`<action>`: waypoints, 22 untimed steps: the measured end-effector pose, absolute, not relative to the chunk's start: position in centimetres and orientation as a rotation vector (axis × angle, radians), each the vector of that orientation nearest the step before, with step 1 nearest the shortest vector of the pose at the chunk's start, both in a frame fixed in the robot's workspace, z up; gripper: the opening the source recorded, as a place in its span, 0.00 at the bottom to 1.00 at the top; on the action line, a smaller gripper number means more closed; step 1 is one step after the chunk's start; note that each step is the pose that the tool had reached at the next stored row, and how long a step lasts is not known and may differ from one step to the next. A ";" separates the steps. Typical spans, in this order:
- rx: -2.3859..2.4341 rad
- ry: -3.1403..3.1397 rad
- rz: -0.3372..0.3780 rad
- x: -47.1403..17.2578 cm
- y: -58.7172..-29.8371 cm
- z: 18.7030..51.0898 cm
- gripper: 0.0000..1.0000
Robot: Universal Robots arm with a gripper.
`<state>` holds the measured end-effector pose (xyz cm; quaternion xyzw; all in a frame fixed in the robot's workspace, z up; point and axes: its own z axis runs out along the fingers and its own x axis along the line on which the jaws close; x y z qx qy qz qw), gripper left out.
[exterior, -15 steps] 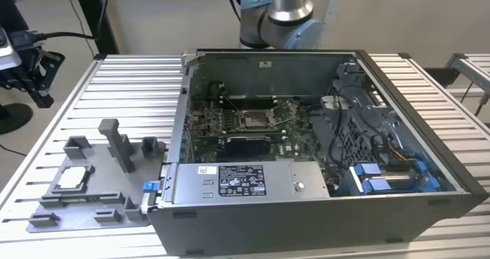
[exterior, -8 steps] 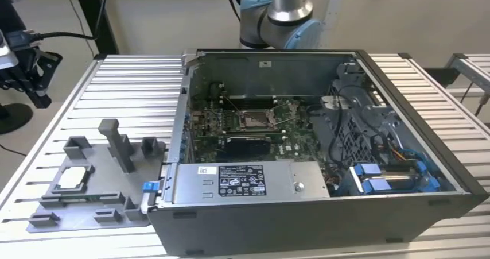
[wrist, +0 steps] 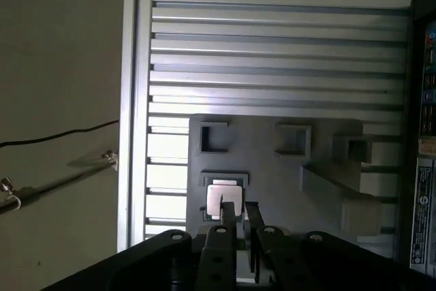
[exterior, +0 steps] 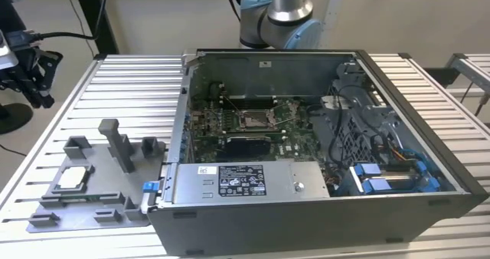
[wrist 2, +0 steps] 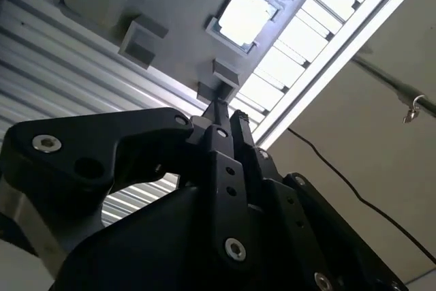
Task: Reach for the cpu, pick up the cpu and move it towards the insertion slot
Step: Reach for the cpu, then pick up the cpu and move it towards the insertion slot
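plainly 1 cpu [wrist: 220, 200] sits in 1 grey tray [wrist: 266, 175], 1 tool [wrist: 240, 208] apart.

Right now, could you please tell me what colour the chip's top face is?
Silvery white; the chip shows best in the exterior view, on the grey tray.

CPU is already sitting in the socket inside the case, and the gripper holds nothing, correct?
Not quite. The exterior view shows the cpu lying in the grey tray, not in the socket inside the case. The rest stands: the gripper holds nothing.
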<state>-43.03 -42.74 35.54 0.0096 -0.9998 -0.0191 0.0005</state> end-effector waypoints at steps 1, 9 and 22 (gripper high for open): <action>0.030 -3.140 -0.060 -43.0 -42.7 35.5 1.00; 0.030 -3.140 -0.060 -43.0 -42.7 35.5 1.00; 0.030 -3.140 -0.060 -43.0 -42.7 35.4 1.00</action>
